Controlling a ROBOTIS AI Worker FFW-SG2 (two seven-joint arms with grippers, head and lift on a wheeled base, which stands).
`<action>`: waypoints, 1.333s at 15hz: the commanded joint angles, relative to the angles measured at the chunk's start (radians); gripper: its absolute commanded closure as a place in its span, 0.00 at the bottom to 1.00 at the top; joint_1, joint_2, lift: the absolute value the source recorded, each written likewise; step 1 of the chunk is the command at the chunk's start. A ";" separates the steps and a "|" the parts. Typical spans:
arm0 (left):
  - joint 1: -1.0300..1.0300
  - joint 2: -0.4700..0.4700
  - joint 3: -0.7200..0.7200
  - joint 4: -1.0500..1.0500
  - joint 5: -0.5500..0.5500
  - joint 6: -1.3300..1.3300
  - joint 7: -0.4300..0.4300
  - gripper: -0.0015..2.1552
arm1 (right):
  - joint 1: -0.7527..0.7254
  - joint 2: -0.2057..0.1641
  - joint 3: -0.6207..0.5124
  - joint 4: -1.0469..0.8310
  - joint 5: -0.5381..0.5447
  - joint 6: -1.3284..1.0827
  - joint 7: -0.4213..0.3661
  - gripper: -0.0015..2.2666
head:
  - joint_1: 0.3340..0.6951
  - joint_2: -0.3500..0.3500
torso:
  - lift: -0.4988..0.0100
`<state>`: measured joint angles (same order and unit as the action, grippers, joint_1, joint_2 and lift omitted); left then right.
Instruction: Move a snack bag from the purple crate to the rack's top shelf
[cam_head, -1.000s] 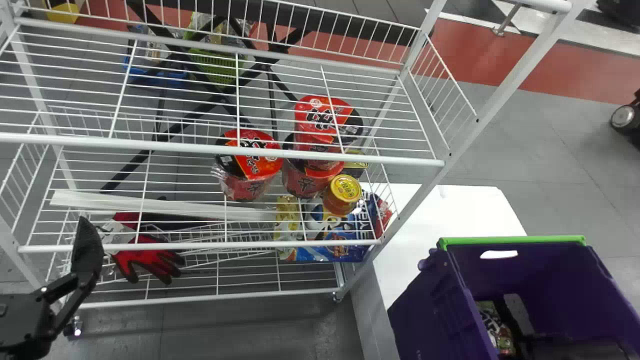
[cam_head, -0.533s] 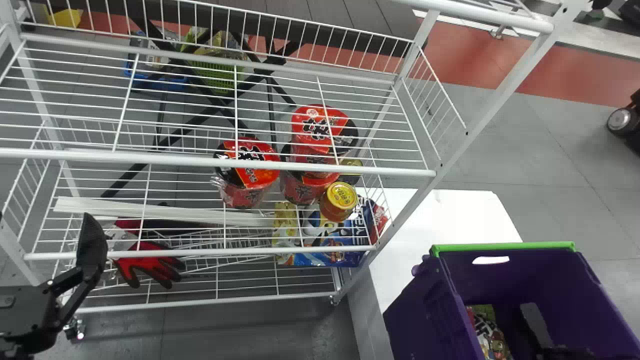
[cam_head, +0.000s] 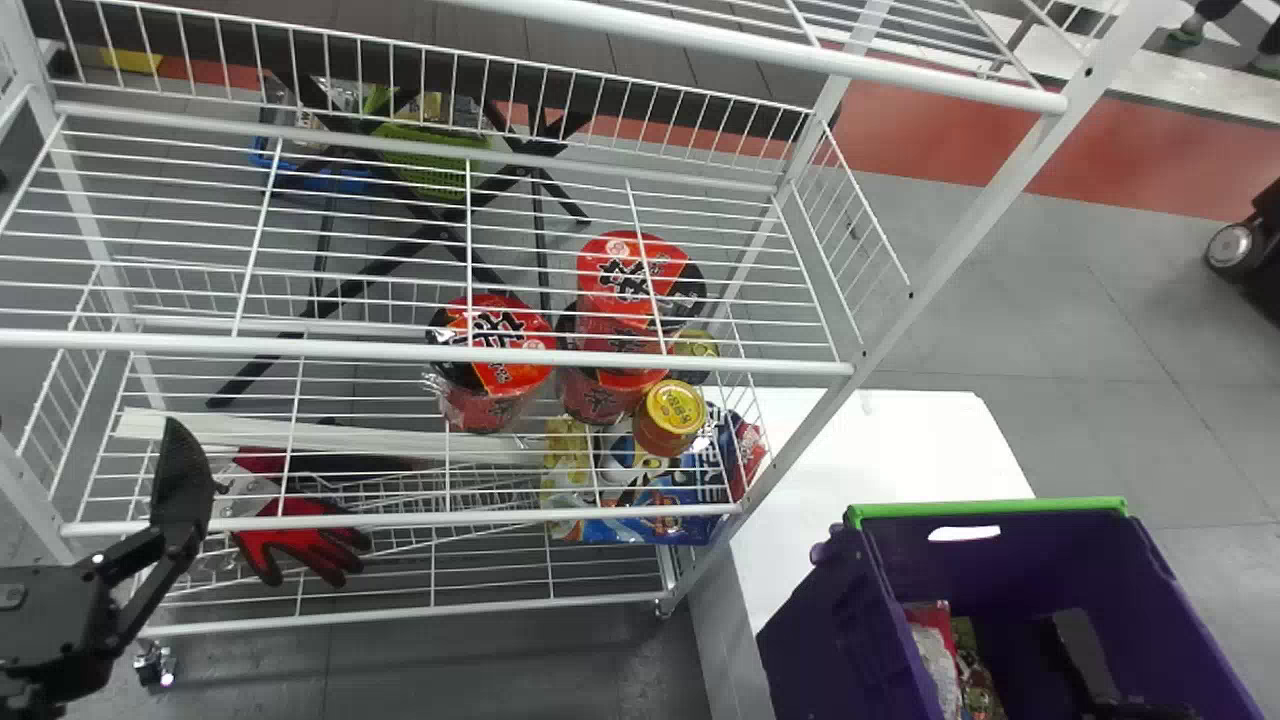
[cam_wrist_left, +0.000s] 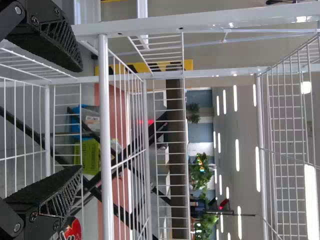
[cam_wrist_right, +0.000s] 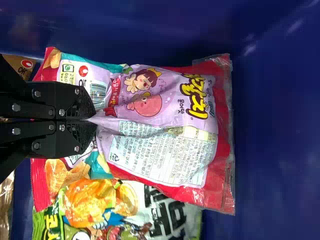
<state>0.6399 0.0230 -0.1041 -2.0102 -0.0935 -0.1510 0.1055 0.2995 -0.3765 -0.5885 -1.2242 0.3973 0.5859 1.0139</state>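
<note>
My left gripper (cam_head: 180, 480) is before the rack's left side; in the left wrist view the left gripper (cam_wrist_left: 80, 118) has its fingers wide apart, with nothing between them. Down in the purple crate (cam_head: 1010, 550) at the lower right is my right gripper (cam_head: 1085, 655), its fingertips hidden there. In the right wrist view the right gripper (cam_wrist_right: 94, 120) pinches the left part of a red and lilac snack bag (cam_wrist_right: 160, 145), creasing it. Under that lies a green and white bag (cam_wrist_right: 160, 212). The rack's high shelf (cam_head: 700, 40) crosses the head view's top edge.
The white wire rack (cam_head: 430, 350) holds red noodle cups (cam_head: 500, 345), a yellow-lidded jar (cam_head: 672, 405), blue packs (cam_head: 660, 500) and a red glove (cam_head: 310, 540) on its lower levels. A white rack post stands between these shelves and the crate, which is by a white surface (cam_head: 880, 440).
The head view has shifted, so the lower shelves sit lower and more of the high shelf shows. A red and white bag has come into sight inside the crate, near its left wall.
</note>
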 joint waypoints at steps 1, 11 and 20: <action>0.001 0.000 -0.002 -0.004 -0.002 0.006 0.000 0.06 | 0.007 0.002 -0.001 -0.012 0.000 -0.001 0.000 0.86 | 1.00 0.00 | 0.24; 0.038 0.000 -0.013 -0.050 -0.011 0.018 0.013 0.06 | 0.024 0.019 -0.027 -0.041 -0.008 -0.105 0.020 0.86 | 1.00 0.00 | 0.32; 0.043 0.000 -0.025 -0.059 -0.020 0.018 0.016 0.06 | 0.046 0.021 -0.063 -0.061 -0.014 -0.129 0.054 0.86 | 1.00 0.00 | 0.39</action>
<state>0.6833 0.0230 -0.1267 -2.0704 -0.1132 -0.1325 0.1212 0.3401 -0.3561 -0.6462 -1.2809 0.3837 0.4544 1.0639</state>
